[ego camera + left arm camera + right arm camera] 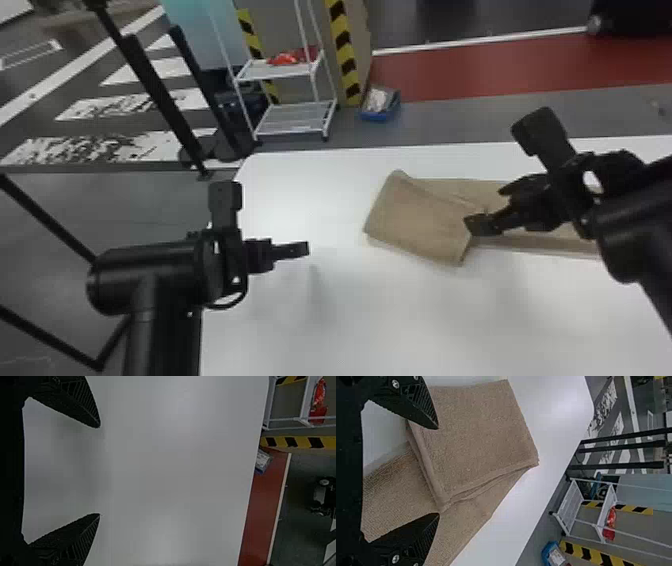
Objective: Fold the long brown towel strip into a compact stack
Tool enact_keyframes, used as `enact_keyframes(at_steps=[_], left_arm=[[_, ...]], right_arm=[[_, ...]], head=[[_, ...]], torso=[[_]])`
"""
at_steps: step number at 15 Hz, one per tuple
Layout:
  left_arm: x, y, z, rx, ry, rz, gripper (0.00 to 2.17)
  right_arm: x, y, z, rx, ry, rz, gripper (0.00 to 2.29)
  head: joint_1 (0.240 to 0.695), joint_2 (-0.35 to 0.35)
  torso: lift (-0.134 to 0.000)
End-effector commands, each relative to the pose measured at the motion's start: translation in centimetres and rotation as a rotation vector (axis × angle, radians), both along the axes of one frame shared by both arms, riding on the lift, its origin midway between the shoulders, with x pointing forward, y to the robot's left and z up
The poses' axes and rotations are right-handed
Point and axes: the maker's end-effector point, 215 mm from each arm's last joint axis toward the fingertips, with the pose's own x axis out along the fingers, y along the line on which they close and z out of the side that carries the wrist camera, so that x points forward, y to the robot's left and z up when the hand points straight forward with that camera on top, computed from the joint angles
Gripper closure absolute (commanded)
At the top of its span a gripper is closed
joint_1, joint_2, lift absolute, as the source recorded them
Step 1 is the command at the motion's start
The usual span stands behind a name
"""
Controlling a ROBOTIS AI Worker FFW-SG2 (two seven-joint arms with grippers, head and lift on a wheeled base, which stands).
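Right of centre in the head view, our towel (420, 220) lies on the white table (350, 320), its near-left end doubled over into a flat, slightly skewed fold (478, 439). From under that fold, the single length of cloth runs off toward the right edge of the frame, passing beneath our right arm (635, 210). In the right wrist view we see layered edges along one side of the fold

Over the towel, at the right of the frame, our right gripper (486, 207) is released, its two fingers spread well apart; one fingertip is over the fold and the other is near its corner. Whether either touches the cloth, we cannot tell. At lower left of centre, our left gripper (306, 248) is above the table, well apart from the towel, and it too is released, with a wide gap between its fingers

Upper left of centre, beyond the table, we see a white rack (300, 117) with a red item (285, 59) on its upper shelf. Just right of the rack, a blue bin (382, 116) sits on the floor, beside a yellow-and-black striped post (344, 55). Black bars (150, 80) slant across the upper left
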Motion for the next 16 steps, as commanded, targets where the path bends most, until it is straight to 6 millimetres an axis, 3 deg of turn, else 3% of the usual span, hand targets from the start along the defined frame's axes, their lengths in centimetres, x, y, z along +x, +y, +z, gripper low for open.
enact_keyframes(at_steps=[1,6,16], left_arm=[[0.0,0.0,-0.1,0.006,0.002,0.0,0.08],[-0.4,0.5,-0.4,0.013,0.011,0.002,0.08],[-1.1,0.7,-1.0,0.015,0.019,-0.002,0.08]], right_arm=[[0.2,0.5,-0.3,0.033,0.015,-0.001,0.11],[-0.9,1.1,-2.6,0.099,0.105,-0.017,0.14],[-1.3,-0.1,-5.4,0.048,0.152,-0.042,0.28]], head=[[0.695,0.337],[0.695,0.343],[0.695,0.35]], torso=[[-0.123],[-0.123],[-0.123]])
